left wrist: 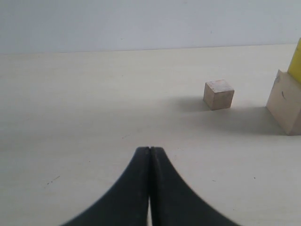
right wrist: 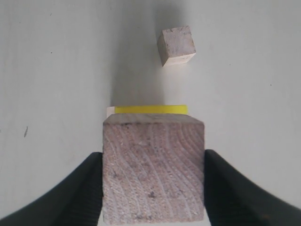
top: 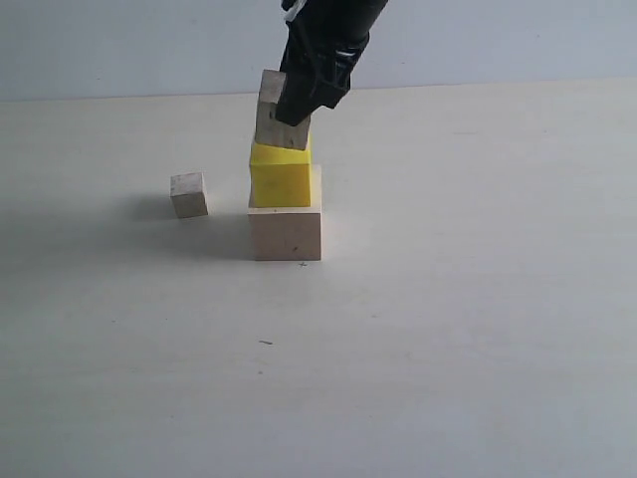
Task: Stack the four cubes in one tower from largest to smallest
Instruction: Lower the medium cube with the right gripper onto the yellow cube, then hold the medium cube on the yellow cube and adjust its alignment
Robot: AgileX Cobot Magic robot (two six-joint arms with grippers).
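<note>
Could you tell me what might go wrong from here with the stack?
The wooden cube in the right tool looks tilted over the yellow cube; released like that, it may tip off. The small cube lies close to the big cube, so fetching it could bump that base.

You have nothing to read here: no text, labels, brands, numbers or signs show on any visible surface.

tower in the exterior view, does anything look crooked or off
Yes. The medium wood cube, gripped by the right hand, sits tilted over the yellow cube, not square to it. The yellow cube also sits off-centre on the large cube.
</note>
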